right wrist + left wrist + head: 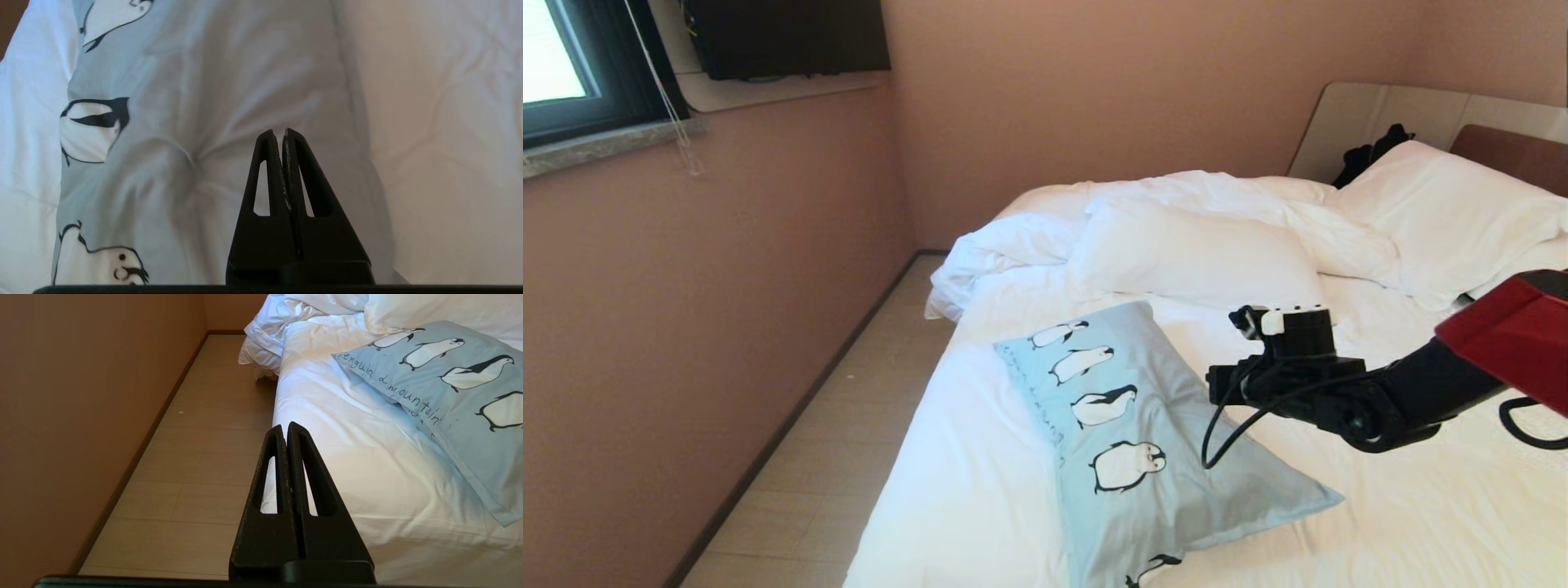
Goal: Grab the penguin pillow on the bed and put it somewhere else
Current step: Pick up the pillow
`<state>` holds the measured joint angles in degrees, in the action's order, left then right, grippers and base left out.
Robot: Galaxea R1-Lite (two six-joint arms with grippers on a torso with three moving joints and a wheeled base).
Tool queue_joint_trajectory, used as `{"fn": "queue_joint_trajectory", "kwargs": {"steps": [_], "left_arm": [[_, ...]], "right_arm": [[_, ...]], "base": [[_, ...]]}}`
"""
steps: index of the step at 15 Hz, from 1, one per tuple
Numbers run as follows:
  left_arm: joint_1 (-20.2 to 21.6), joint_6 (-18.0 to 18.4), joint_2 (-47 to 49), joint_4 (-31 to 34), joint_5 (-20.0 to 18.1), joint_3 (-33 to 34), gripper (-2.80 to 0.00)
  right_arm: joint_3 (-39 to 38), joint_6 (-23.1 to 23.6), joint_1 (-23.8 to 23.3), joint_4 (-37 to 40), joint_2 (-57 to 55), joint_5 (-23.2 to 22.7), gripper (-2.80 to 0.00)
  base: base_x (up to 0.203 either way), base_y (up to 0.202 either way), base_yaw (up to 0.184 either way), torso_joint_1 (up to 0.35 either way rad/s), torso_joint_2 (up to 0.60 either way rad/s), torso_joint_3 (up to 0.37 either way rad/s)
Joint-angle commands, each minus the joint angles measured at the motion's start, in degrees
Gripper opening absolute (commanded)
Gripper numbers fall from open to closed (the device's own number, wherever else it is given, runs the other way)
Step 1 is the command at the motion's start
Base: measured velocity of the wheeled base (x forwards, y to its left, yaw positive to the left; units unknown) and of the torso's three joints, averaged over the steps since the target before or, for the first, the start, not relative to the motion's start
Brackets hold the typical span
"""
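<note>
1. Penguin pillow [1143, 433]: pale blue, printed with a row of black-and-white penguins and a line of dark handwritten text. It lies flat on the near part of the bed, close to the side that faces the wall, one corner pointing toward the middle of the mattress. Nothing grips it.
2. Right gripper [284, 134]: fingers pressed together with only a hairline slit between the tips, holding nothing. In the right wrist view the tips hang over the plain blue area of the pillow, near its edge; contact with the cloth cannot be told.
3. Right arm [1339, 392]: black, reaching in from the right over the pillow's right edge, with a red cover behind it.
4. Left gripper [286, 430]: fingers clamped shut and empty, pointing along the strip of floor beside the bed, well apart from the pillow.
5. Bed [1421, 506]: white sheet, a rumpled white duvet [1045, 245] bunched at the far side.
6. White pillows [1445, 212]: plain, at the head end, against the headboard [1511, 151].
7. Floor [833, 457]: pale boards between bed and wall.
8. Window [556, 57]: upper left, dark frame.
</note>
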<state>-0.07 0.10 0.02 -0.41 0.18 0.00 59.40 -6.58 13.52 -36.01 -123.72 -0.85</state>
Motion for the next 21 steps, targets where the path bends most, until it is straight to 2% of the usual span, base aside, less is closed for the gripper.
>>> {"fn": "queue_joint_trajectory", "kwargs": {"steps": [1,4,5,10,15,21], "left_arm": [[-0.01,0.06,-0.02,-0.02,-0.01,0.0,-2.8],[-0.01,-0.02,-0.02,-0.02,-0.01,0.0,-2.8],[-0.01,0.06,-0.02,-0.02,-0.01,0.0,-2.8],[-0.01,-0.02,0.06,-0.02,-0.01,0.0,-2.8],[-0.01,-0.02,-0.02,-0.02,-0.01,0.0,-2.8],[-0.01,-0.02,-0.02,-0.02,-0.01,0.0,-2.8]], "right_arm": [[0.98,0.04,1.74,-2.68,-2.65,0.67,-2.8],[0.32,0.03,2.13,-3.81,-2.73,0.68,-2.8],[0.28,-0.01,2.13,-3.81,-2.89,0.59,0.0],[-1.08,2.67,2.22,-3.54,-4.34,0.06,0.0],[-2.44,2.6,2.6,-3.81,-2.9,-2.16,0.0],[-2.75,2.4,4.21,-3.9,-4.77,-2.18,0.0]], "base": [[0.0,0.0,0.0,0.0,0.0,0.0],[0.0,0.0,0.0,0.0,0.0,0.0],[0.0,0.0,0.0,0.0,0.0,0.0],[0.0,0.0,0.0,0.0,0.0,0.0],[0.0,0.0,0.0,0.0,0.0,0.0],[0.0,0.0,0.0,0.0,0.0,0.0]]}}
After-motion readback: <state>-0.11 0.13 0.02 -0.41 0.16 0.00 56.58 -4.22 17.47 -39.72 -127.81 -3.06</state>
